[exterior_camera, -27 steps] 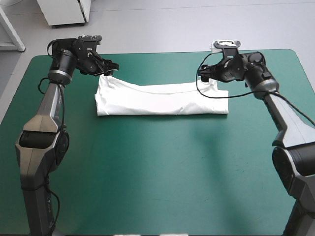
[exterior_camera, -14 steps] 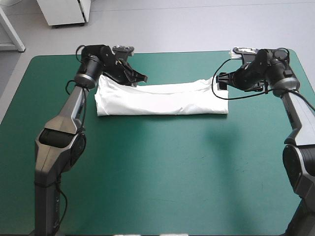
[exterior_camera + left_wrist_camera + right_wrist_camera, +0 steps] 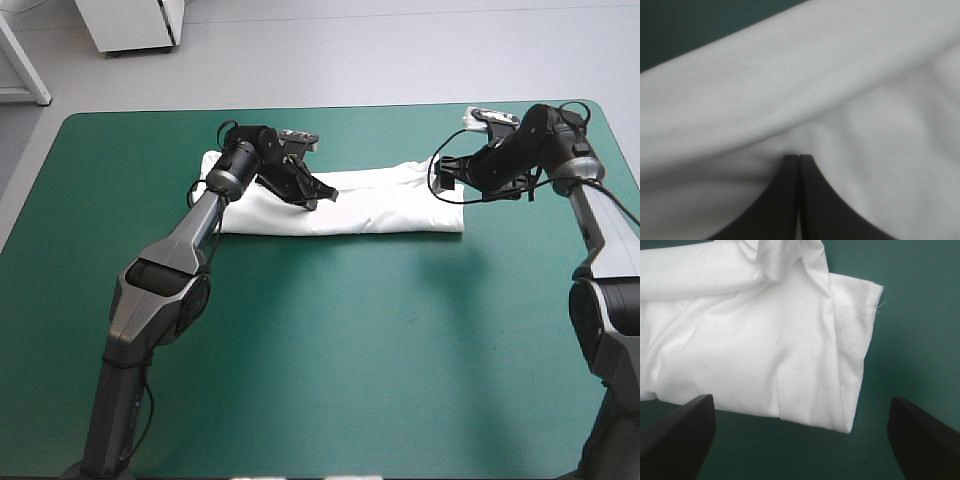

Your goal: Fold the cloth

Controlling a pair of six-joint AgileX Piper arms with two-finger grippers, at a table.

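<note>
- Cloth had not shifted since just before: my left gripper [image 3: 322,196] had travelled right from the far left corner of the T-shirt [image 3: 390,210] toward its middle, carrying nothing.
- My right gripper [image 3: 447,178] had barely moved and stayed at the shirt's right end.
- The T-shirt lay as a long folded band across the far half of the teal-green cover [image 3: 320,350].
- My left arm crossed the shirt's left part in the high view, hiding some of it.
- Only the left wrist view showed my left jaws pinched together over white fabric.
- Only the right wrist view showed my right jaws wide apart, holding nothing, with the sleeve hem ahead of them.
</note>
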